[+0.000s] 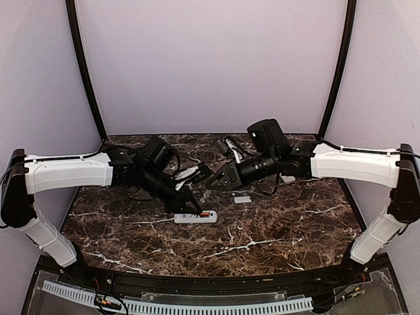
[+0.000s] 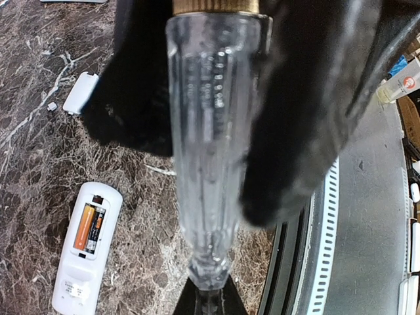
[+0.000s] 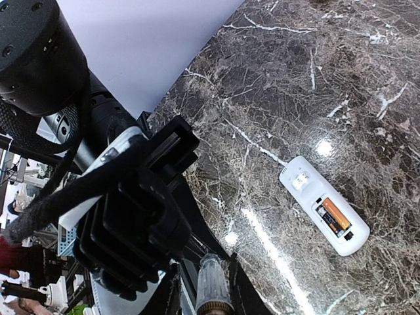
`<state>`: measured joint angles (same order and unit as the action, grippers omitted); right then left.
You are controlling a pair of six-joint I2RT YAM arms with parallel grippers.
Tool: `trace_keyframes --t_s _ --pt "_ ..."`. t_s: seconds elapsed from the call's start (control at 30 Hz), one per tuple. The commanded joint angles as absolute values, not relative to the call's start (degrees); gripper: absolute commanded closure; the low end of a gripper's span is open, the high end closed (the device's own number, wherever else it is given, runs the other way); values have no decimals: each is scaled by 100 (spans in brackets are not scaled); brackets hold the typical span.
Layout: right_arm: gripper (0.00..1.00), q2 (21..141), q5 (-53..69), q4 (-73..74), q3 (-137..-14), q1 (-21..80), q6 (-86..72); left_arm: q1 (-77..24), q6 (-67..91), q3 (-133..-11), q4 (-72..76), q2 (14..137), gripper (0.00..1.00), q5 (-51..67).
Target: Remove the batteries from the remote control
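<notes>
The white remote (image 1: 195, 217) lies back-up on the marble table with its compartment open. Two orange batteries (image 2: 89, 228) sit side by side inside it; they also show in the right wrist view (image 3: 334, 217) and from above (image 1: 205, 214). Both grippers meet in the air behind the remote, around a clear-handled screwdriver (image 2: 210, 144). My left gripper (image 2: 209, 296) closes on the handle's narrow end. My right gripper (image 3: 209, 289) closes on the handle (image 3: 211, 279) near its brass collar. Neither gripper touches the remote.
The remote's white battery cover (image 1: 243, 199) lies loose on the table right of the remote, also in the left wrist view (image 2: 80, 92). A small white chip (image 2: 51, 105) lies beside it. The black front rail with a white slotted strip (image 1: 197, 305) borders the table.
</notes>
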<state>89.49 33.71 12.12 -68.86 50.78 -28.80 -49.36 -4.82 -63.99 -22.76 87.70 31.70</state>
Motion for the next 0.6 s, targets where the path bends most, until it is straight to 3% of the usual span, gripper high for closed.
trace_keyframes --t_s 0.0,0.2,0.23,0.33,0.4,0.57 --pt "79 9116 3570 898 -6871 5218 -2942 -4960 -458 -6352 -2227 8731 100 3164" --pt "94 9143 3312 869 -6845 5219 -3080 -4966 -384 -6336 -2192 8728 97 3018" --pt "99 9103 3158 859 -6809 5223 -3111 -4966 -350 -6341 -2190 8728 92 2911" --pt "100 8930 2512 944 -6704 5194 -3196 -4966 -108 -6330 -2209 8656 44 2179" --pt "100 8799 2158 951 -6585 5144 -3252 -4961 143 -6260 -2152 8533 30 1802" --pt "100 8517 796 1146 -6317 5106 -3283 -4932 987 -5814 -1831 8173 19 1178"
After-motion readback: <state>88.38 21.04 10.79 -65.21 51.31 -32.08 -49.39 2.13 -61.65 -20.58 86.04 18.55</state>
